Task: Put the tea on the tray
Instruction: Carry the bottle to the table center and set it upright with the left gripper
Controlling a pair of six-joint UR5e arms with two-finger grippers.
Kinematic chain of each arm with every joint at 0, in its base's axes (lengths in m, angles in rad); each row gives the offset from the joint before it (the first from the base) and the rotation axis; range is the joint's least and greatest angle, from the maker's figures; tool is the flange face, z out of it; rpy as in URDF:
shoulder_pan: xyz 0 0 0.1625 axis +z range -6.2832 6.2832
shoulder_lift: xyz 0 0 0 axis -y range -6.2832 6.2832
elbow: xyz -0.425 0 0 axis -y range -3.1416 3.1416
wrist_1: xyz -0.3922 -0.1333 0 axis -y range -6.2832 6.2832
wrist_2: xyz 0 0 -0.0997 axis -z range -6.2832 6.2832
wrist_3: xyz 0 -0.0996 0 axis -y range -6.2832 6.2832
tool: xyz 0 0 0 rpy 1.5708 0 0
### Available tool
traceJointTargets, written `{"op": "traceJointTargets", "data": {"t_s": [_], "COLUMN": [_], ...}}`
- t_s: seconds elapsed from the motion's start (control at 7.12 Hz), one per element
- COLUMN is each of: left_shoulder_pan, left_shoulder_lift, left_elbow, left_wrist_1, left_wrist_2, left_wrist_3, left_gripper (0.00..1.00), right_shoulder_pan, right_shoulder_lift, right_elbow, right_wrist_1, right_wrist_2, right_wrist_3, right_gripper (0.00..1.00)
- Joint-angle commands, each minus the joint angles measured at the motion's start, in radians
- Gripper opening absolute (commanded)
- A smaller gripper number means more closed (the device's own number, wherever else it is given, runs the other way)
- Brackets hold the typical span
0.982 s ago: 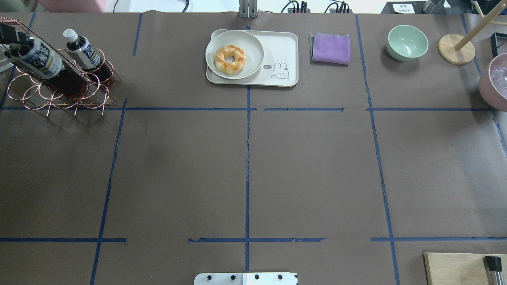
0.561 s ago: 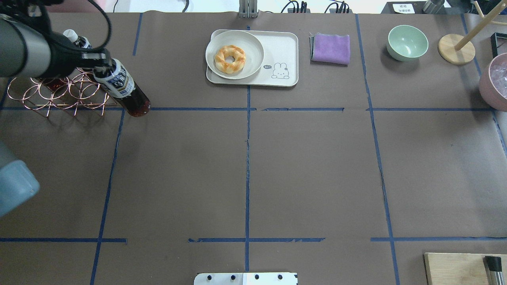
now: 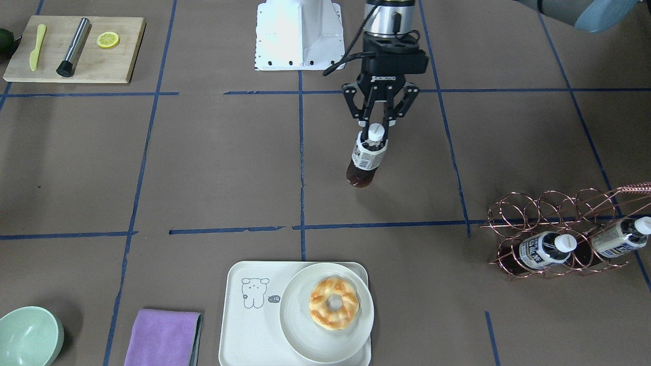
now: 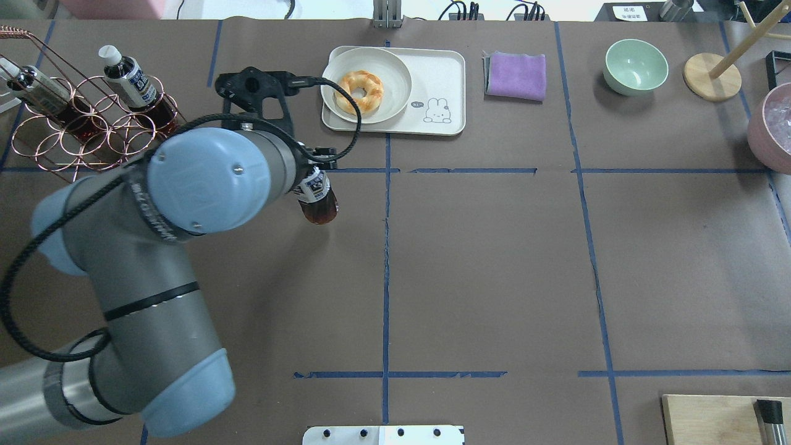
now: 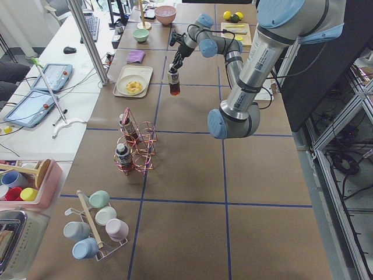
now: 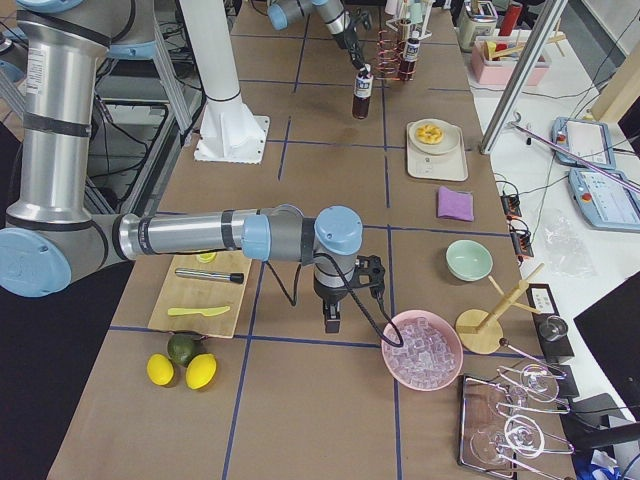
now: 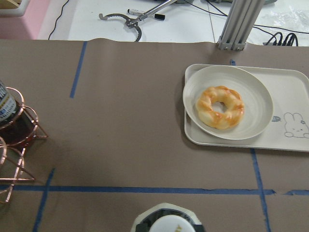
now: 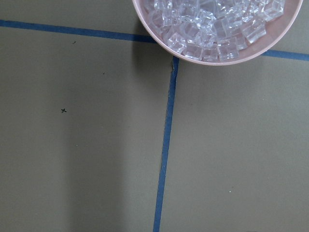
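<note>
My left gripper (image 3: 375,129) is clamped on the neck of the tea bottle (image 3: 367,160), which hangs tilted and seems lifted clear of the brown paper table (image 3: 203,168) with its blue tape lines. The bottle is well short of the tray (image 3: 244,335). I should lower it onto the bare half with the rabbit, beside the plate (image 3: 295,335). My right gripper (image 6: 330,318) is open.

The worktop (image 3: 203,168) is brown, divided into a grid by blue tape lines. The tea (image 3: 367,161) shows dark reddish-brown liquid, a white cap and a pale label with dark print; the left pincer (image 3: 375,131) is black, and the tray (image 3: 244,330) is off-white with a small grey line-drawn animal figure. The plate (image 3: 305,340) is white, the doughnut (image 3: 334,303) golden-orange with paler twists, the cloth (image 3: 160,338) purple, the bowl (image 3: 28,335) pale green, and the wire rack (image 3: 633,188) copper-coloured.
</note>
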Motion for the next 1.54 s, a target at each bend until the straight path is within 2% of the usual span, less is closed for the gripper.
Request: {"op": "traceJointTargets", "data": {"t_s": [0.0, 0.42, 0.56, 0.7, 0.98, 1.4], "left_shoulder_pan": [0.052, 0.088, 0.089, 0.089, 0.089, 0.081], "left_shoulder_lift": [-0.152, -0.174, -0.171, -0.170, -0.165, -0.163], "left_elbow": [0.169, 0.198, 0.198, 0.198, 0.198, 0.102], "left_wrist_1": [-0.005, -0.007, -0.007, -0.010, -0.011, 0.001], "left_wrist_2": [0.044, 0.046, 0.046, 0.043, 0.047, 0.029], "left_wrist_3": [-0.057, -0.060, -0.056, -0.053, -0.047, -0.045], "left_gripper": [0.04, 0.06, 0.13, 0.29, 1.00, 1.00], "right_shoulder_pan": [0.000, 0.000, 0.000, 0.000, 0.000, 0.000], "right_shoulder_lift": [0.000, 0.000, 0.000, 0.000, 0.000, 0.000], "right_elbow": [0.000, 0.000, 0.000, -0.002, -0.003, -0.003], "right_wrist_1": [0.000, 0.000, 0.000, 0.000, -0.002, 0.000], "right_wrist_2": [0.000, 0.000, 0.000, 0.000, 0.000, 0.000], "right_wrist_3": [0.000, 0.000, 0.000, 0.000, 0.000, 0.000], "right_gripper": [1.00, 1.00, 1.00, 1.00, 1.00, 1.00]}}
